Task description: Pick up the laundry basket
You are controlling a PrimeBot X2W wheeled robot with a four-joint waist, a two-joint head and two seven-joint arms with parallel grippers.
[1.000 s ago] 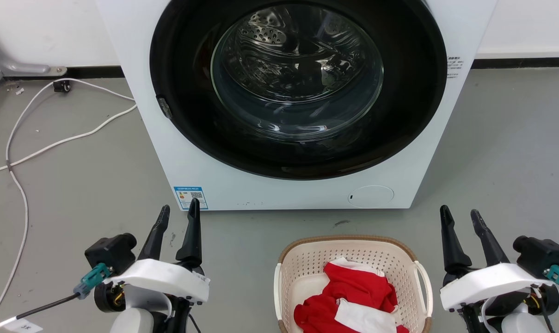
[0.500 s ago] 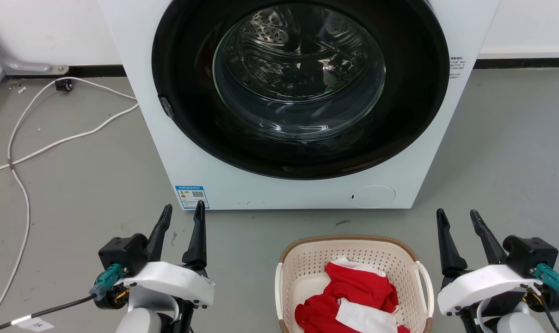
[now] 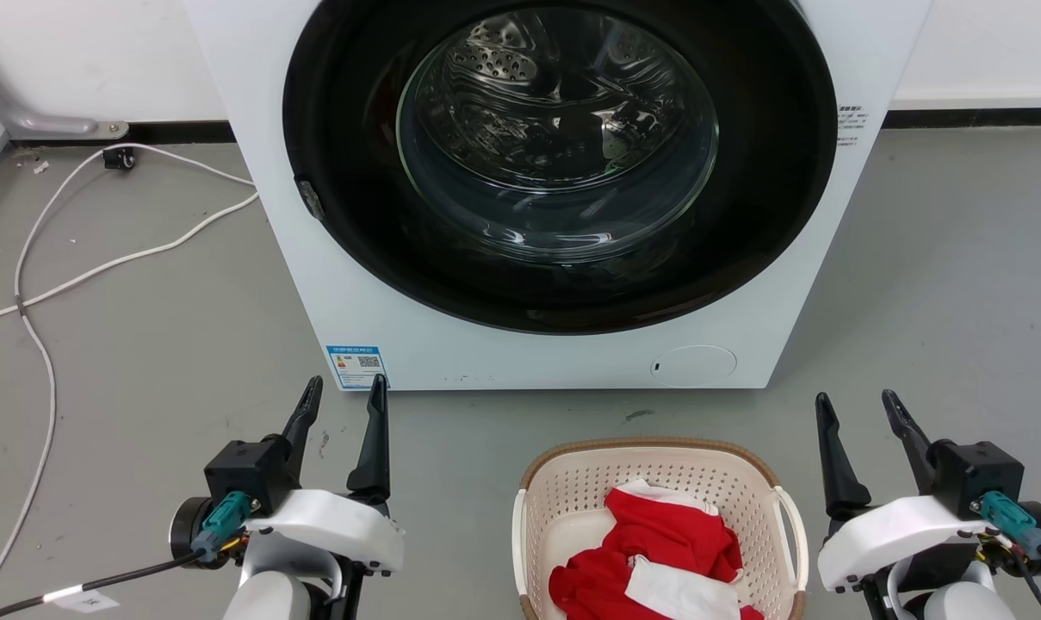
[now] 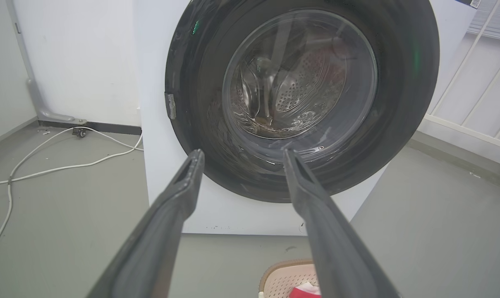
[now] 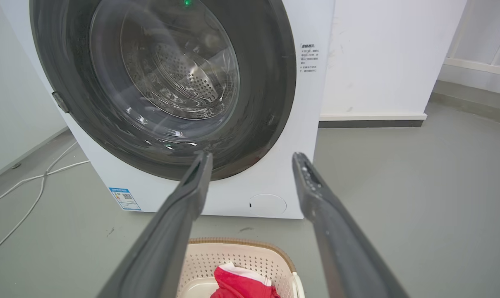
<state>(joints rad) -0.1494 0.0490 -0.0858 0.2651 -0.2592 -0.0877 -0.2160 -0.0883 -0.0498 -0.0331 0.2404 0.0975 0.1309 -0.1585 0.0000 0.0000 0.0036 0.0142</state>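
Both tools hover at the ready. The left tool (image 3: 345, 387) has its fingers spread with nothing between them, and the right tool (image 3: 856, 400) is the same, spread and empty. The laundry basket (image 3: 572, 491) sits on the grey floor (image 3: 141, 362) at 6 o'clock in the head view, in front of the washing machine (image 3: 486, 362) and apart from it. The right tool is near the basket at its 3 o'clock; the left tool is well apart at its 9 o'clock.

How will it handle? It's thin perforated plastic, so I'd say light, and the red-and-white garment (image 3: 658, 542) inside adds little. The walls may flex if squeezed, and smooth plastic could slip. The best hold, to my eye, is the two white side handles, left handle (image 3: 517, 525) and right handle (image 3: 791, 517), one tool on each so it lifts level. The brown rim (image 3: 649, 443) looks like the stiffer fallback.

Some things are hard to read. The basket's near end is cut off by the bottom edge of the head view, and the garment covers the base. I can't tell whether a finger fits beneath each handle. In the left wrist view a bit of rim peeks in near 6 o'clock, partly behind a finger.
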